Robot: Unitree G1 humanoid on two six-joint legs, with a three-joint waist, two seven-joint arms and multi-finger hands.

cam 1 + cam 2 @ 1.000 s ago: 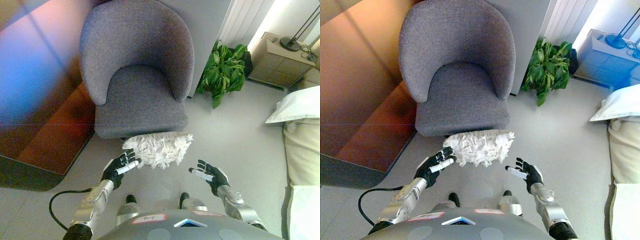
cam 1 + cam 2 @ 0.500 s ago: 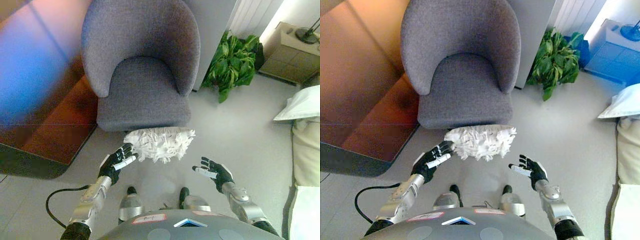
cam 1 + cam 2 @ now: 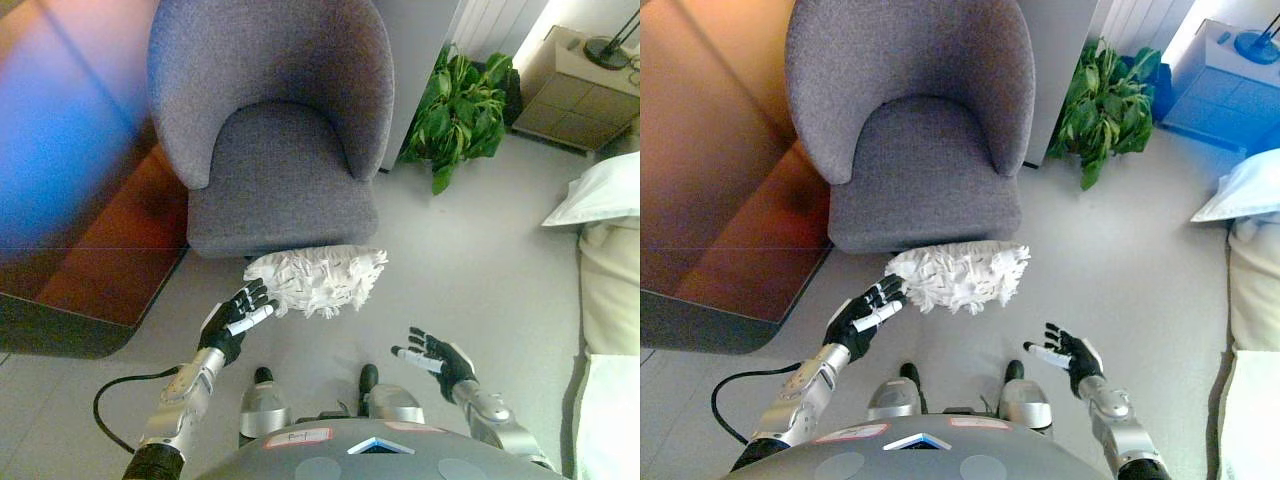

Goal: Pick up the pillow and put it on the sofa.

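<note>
Pillow-wise, the white shaggy fringed pillow (image 3: 317,279) sits on the floor right at the front edge of the grey upholstered tub-shaped armchair (image 3: 272,130), which has to be the "sofa" here, with its seat bare and waiting.

Going down in size: the pale grey floor (image 3: 480,250) has room around the pillow, and a green leafy potted plant (image 3: 465,100) stands well off to the right, so it's no bother.

The robot's left hand (image 3: 237,322) is at the pillow's left end, fingers spread and straight, touching or nearly touching the fringe, not curled round anything. The right hand (image 3: 436,357) hangs well apart from the pillow on the right, fingers also spread.

To do this step well, the right hand probably needs to come in against the pillow's right end so both palms squeeze it evenly. A one-sided push would likely just shove the floppy thing under the chair.
</note>
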